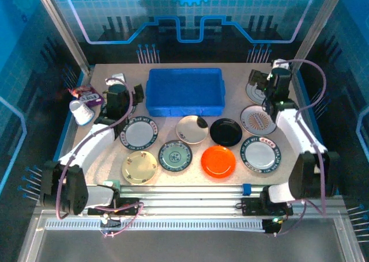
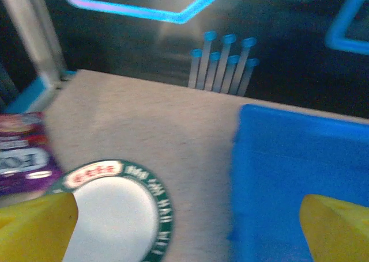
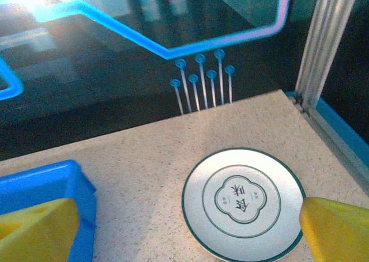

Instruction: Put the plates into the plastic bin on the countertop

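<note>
Beige speckled bench (image 1: 236, 72), blue-lit panels behind.

Left arm runs up the left side. The left claw (image 1: 123, 92) sits just beside the left end of the bin (image 1: 184, 89), fingers (image 2: 34, 227) wide, gripping nothing. Right arm mirrors it on the right. The right claw (image 1: 270, 82) is over the far right corner, fingers (image 3: 337, 227) also wide, gripping nothing.

Left wrist view: green-rimmed plate (image 2: 112, 216) lies flat below the claw, toward one finger and touching a purple packet (image 2: 23, 152). The bin wall is by the other finger.

Right wrist view: ringed plate (image 3: 243, 201) lies flat on the bench between the fingers, nearer one. The bin corner is by the other.

Bin is at far centre between both claws, open side up, long axis left-right across the bench. Other plates (image 1: 218, 161) lie flat and face up in two rows on my side of the bin, well apart from both claws. White cup (image 1: 81, 111) is at the left edge.
</note>
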You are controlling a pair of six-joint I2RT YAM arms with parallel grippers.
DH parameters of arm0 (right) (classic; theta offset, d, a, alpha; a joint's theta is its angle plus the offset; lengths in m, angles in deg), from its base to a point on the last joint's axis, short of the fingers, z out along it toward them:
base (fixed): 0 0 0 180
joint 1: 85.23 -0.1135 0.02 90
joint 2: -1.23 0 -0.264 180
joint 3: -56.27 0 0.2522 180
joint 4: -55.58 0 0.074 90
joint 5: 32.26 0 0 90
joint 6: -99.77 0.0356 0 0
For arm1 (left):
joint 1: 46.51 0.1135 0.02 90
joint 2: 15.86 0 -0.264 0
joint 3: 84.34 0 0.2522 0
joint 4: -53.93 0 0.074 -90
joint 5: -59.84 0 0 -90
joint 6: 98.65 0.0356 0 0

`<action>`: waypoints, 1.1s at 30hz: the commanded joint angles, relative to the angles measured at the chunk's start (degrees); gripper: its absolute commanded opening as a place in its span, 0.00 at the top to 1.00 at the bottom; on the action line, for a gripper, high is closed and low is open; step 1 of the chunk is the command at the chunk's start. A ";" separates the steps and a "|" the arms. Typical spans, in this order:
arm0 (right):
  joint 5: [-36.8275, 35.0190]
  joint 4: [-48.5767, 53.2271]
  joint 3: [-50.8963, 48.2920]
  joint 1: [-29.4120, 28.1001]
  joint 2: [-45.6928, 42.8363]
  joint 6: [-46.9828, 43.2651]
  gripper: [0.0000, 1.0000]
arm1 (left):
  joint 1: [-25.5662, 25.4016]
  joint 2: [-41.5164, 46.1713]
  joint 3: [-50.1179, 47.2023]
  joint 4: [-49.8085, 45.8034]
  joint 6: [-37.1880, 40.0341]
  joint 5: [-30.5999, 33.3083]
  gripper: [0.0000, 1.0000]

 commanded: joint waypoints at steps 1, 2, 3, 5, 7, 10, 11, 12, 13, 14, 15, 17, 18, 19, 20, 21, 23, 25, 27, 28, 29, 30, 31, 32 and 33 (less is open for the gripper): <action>8.84 10.81 6.11 7.00 8.18 11.53 0.08 | -0.28 -0.97 7.36 -12.34 -7.40 -18.16 0.01; 11.48 10.06 6.73 8.64 9.76 13.56 0.11 | -0.20 -1.67 8.92 -13.17 -8.68 -21.33 0.01; 13.54 9.49 7.41 10.35 11.81 16.09 0.14 | -0.28 -2.38 10.28 -13.34 -9.99 -24.89 0.01; 18.67 8.77 9.03 13.48 15.66 19.90 0.15 | -0.28 -3.37 11.82 -12.75 -13.09 -30.19 0.01; 22.37 8.52 10.27 16.24 18.85 23.36 0.18 | -0.52 -4.47 13.04 -11.80 -15.49 -33.60 0.01; 22.03 10.99 13.00 17.55 21.95 22.60 0.19 | -0.94 -5.75 13.35 -9.96 -17.31 -35.58 0.01; 22.26 11.96 13.92 17.72 23.03 22.05 0.19 | -1.03 -6.13 13.33 -9.44 -17.66 -36.02 0.01; 22.64 12.92 14.85 18.09 24.17 22.09 0.19 | -1.14 -6.60 13.35 -8.78 -17.96 -36.37 0.01; 22.98 12.78 15.09 18.35 25.08 22.49 0.19 | -1.15 -7.10 13.25 -8.12 -18.30 -36.81 0.01; 23.54 12.55 15.34 18.58 25.90 22.78 0.20 | -1.15 -7.52 13.25 -7.68 -18.65 -37.09 0.01; 23.70 12.85 15.78 18.73 26.97 23.03 0.20 | -1.18 -8.17 13.30 -7.14 -18.89 -37.48 0.01; 23.73 13.14 16.30 18.82 28.40 23.33 0.23 | -1.20 -9.20 13.36 -6.38 -19.12 -38.05 0.01; 23.56 13.28 16.48 18.91 29.05 23.33 0.26 | -1.17 -9.84 13.51 -6.34 -19.09 -38.40 0.01; 23.04 13.94 16.81 18.95 29.56 23.49 0.29 | -1.16 -10.20 13.72 -6.52 -18.78 -38.42 0.01; 22.54 14.74 16.99 18.95 29.83 23.51 0.31 | -1.17 -10.45 13.80 -6.50 -18.71 -38.55 0.01; 22.00 15.26 17.02 18.96 29.93 23.42 0.32 | -1.16 -10.61 13.79 -6.65 -18.47 -38.42 0.01; 20.61 15.87 16.63 18.96 29.71 22.89 0.33 | -1.16 -10.79 13.74 -6.64 -18.32 -38.42 0.01; 19.60 16.85 16.62 18.97 29.78 22.33 0.34 | -1.16 -11.27 13.74 -6.52 -18.24 -38.59 0.01; 19.19 18.19 17.32 19.09 30.29 22.02 0.34 | -1.16 -11.76 14.00 -6.57 -18.31 -38.75 0.01; 19.05 18.20 17.23 19.08 30.44 22.01 0.35 | -1.16 -12.02 14.08 -6.38 -18.33 -38.86 0.01; 19.18 17.69 16.88 19.12 30.54 22.02 0.36 | -1.16 -12.22 14.18 -6.24 -18.41 -38.86 0.01; 19.17 17.53 16.66 19.10 30.71 22.11 0.39 | -1.16 -12.40 14.16 -6.00 -18.52 -38.86 0.01; 19.14 17.77 16.81 19.19 31.12 22.24 0.43 | -1.16 -12.64 14.24 -5.90 -18.57 -38.86 0.01; 19.23 17.98 17.03 19.22 31.65 22.28 0.46 | -1.16 -12.99 14.45 -5.92 -18.57 -38.98 0.01; 19.33 18.19 17.28 19.21 32.10 22.36 0.47 | -1.16 -13.23 14.65 -5.92 -18.59 -39.16 0.01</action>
